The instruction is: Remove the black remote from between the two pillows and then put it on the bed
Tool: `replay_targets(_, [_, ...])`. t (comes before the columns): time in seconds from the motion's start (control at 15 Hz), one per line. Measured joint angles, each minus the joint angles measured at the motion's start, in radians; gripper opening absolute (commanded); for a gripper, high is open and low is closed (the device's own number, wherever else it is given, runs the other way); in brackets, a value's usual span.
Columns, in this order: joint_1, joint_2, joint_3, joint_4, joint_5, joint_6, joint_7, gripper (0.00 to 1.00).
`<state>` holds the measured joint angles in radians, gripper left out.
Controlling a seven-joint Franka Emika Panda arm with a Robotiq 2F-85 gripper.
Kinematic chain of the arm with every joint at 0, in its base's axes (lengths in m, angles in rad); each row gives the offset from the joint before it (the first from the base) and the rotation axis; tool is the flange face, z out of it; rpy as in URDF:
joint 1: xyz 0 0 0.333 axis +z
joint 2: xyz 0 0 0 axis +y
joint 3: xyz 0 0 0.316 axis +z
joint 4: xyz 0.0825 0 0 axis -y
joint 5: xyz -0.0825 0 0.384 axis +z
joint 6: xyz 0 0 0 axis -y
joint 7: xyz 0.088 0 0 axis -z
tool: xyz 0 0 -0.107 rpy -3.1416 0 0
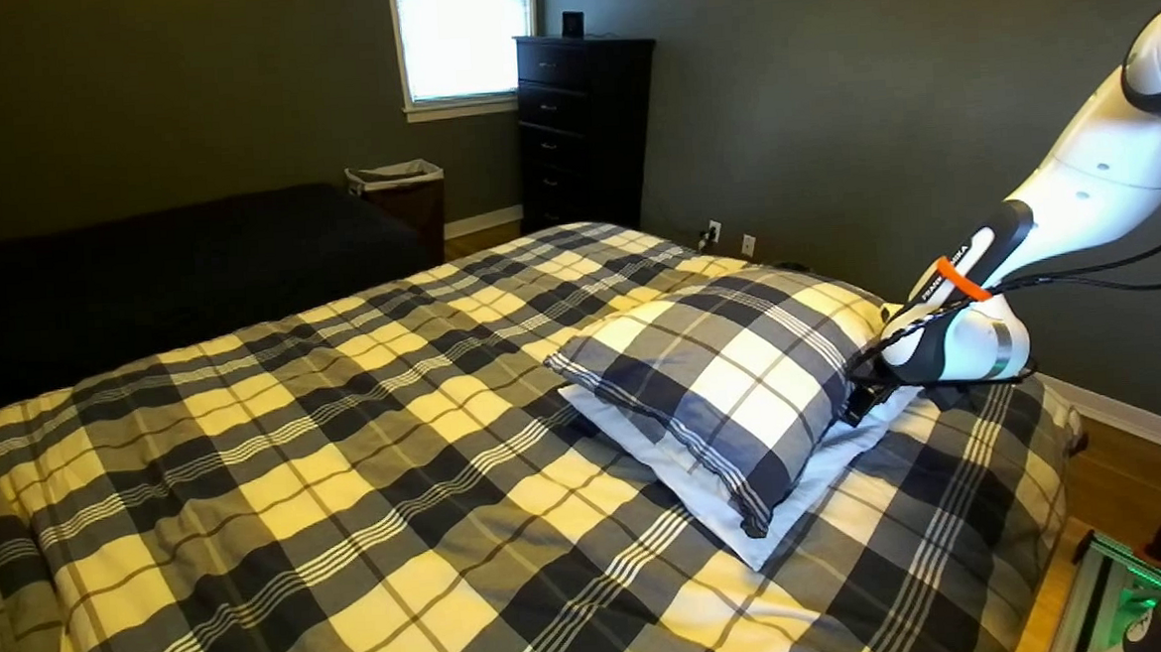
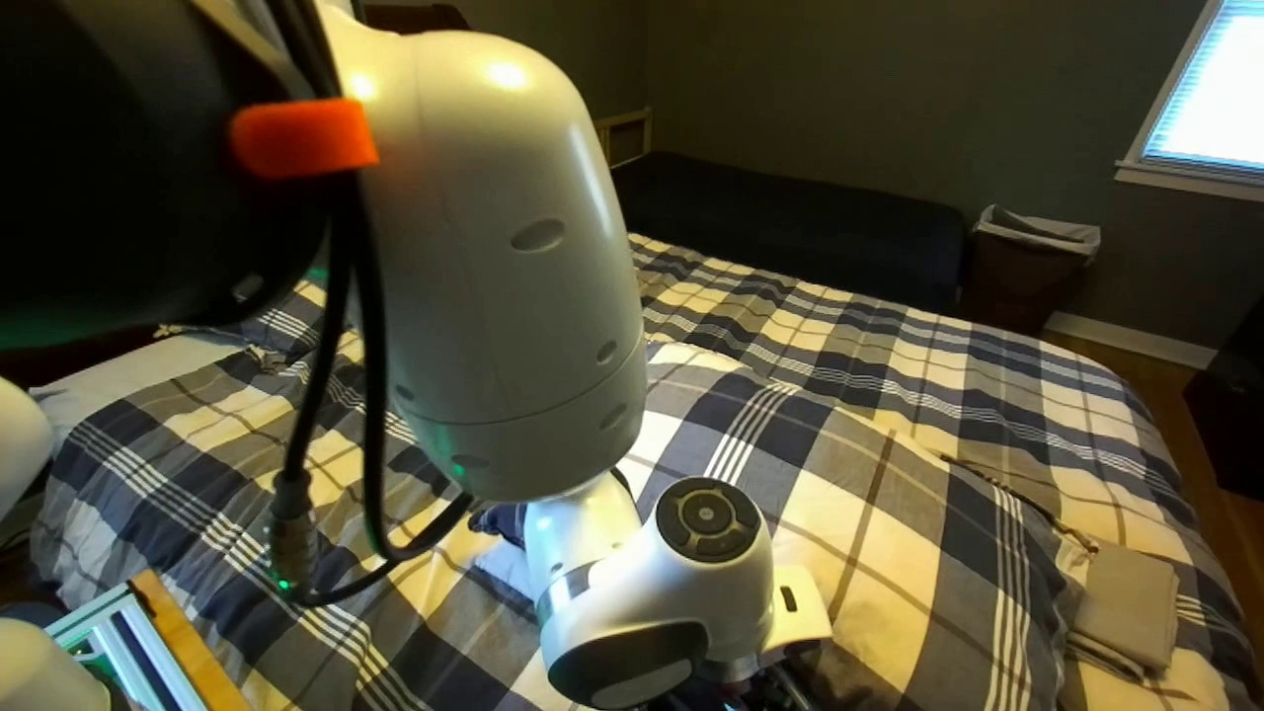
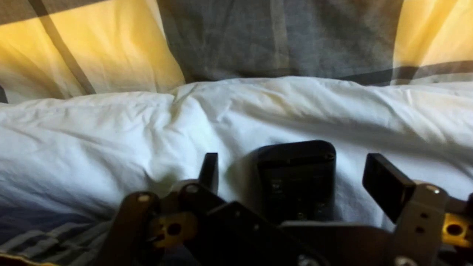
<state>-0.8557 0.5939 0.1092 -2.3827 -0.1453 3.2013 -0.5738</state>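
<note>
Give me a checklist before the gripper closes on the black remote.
1. Gripper open: ok, its fingers stand apart.
2. Black remote between the fingers: ok, with a gap on each side in the wrist view.
3. Whole remote visible: not ok, the gripper hides its lower part in that view.
4. Fingers deep enough to grip: cannot tell.
5. Fingers clear of the plaid pillow: cannot tell; the gripper is close by its edge in an exterior view.
6. Place to set the remote down: ok, the bed stretches well beyond the plaid pillow.
</note>
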Motion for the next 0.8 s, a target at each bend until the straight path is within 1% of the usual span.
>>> replay_targets(0.33, [0.001,0.035,0.008,0.011,-0.061,0.062,0.050,0.99])
replay_targets(0.4, [0.001,0.041,0.008,0.014,-0.076,0.071,0.061,0.74])
replay_targets(0.47, [0.002,0.046,0.008,0.016,-0.089,0.077,0.069,0.74])
replay_targets(0.53, [0.003,0.052,0.007,0.020,-0.102,0.078,0.078,0.70])
replay_targets(0.73, [0.011,0.066,0.001,0.031,-0.124,0.080,0.087,0.43])
replay_targets(0.8, [0.012,0.069,-0.001,0.032,-0.129,0.081,0.087,0.37])
